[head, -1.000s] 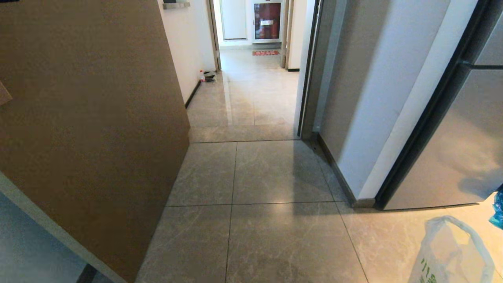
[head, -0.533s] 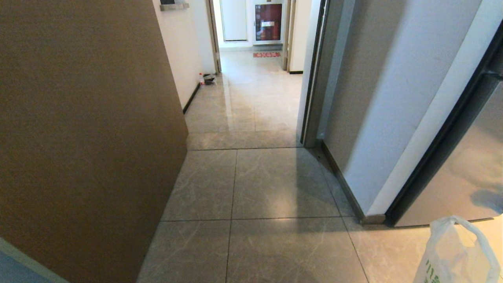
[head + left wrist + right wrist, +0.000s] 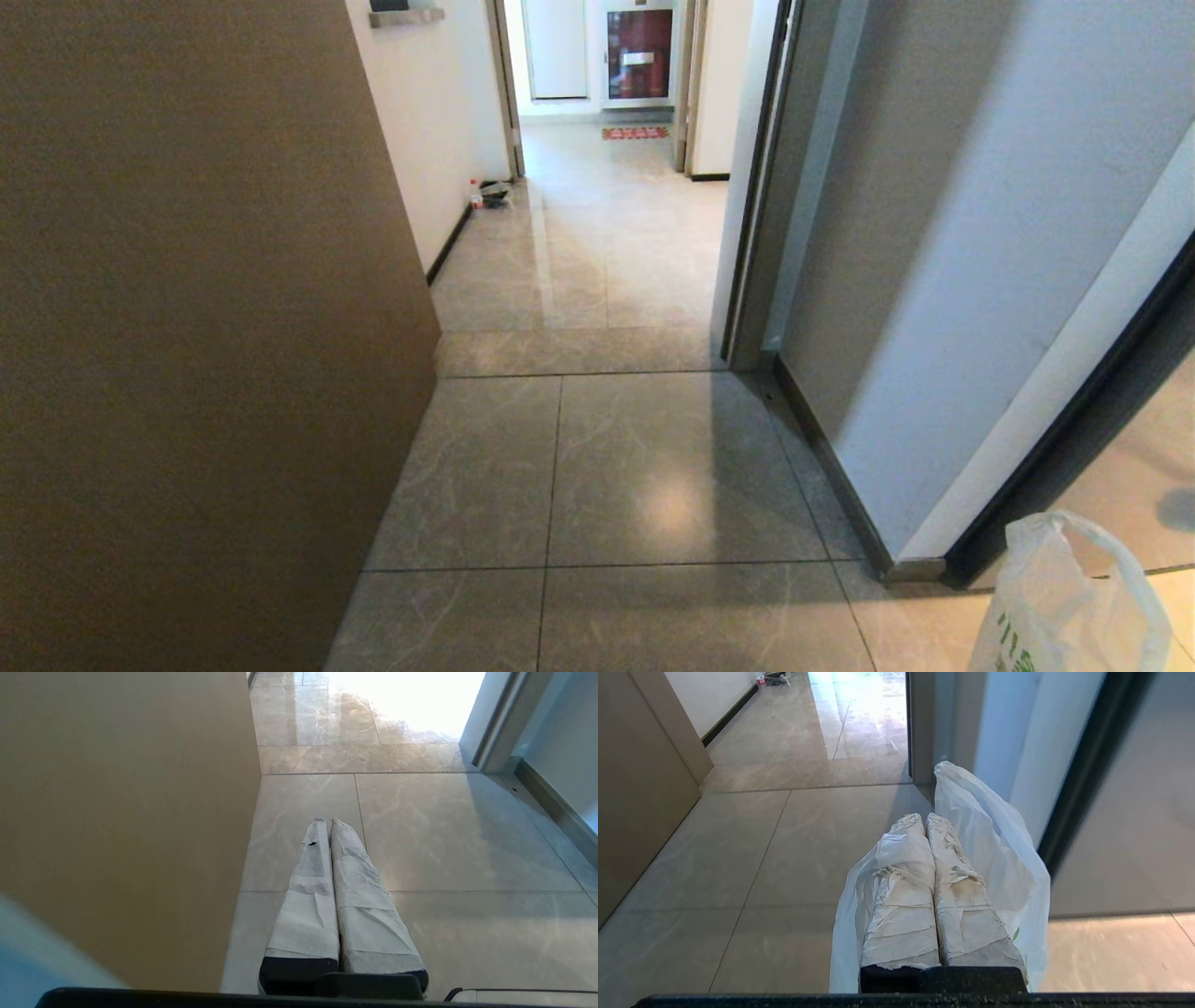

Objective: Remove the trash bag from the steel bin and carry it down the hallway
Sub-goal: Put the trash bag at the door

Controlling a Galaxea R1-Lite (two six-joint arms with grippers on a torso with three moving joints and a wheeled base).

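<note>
Doorway (image 3: 597,280) is drawn nearer; trash bag (image 3: 994,858) is pinched in closed right hand (image 3: 927,817), left hand (image 3: 327,821) closed, empty; bag could be snagged on door frame (image 3: 747,233).

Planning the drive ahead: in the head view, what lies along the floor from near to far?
trash bag at the near right → doorway threshold strip → small clutter by the left wall → red striped floor sign → extinguisher cabinet.

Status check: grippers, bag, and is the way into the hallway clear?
Right gripper shut on trash bag. Left gripper shut, empty. Hallway open ahead; brown panel close on left, wall corner on right.
</note>
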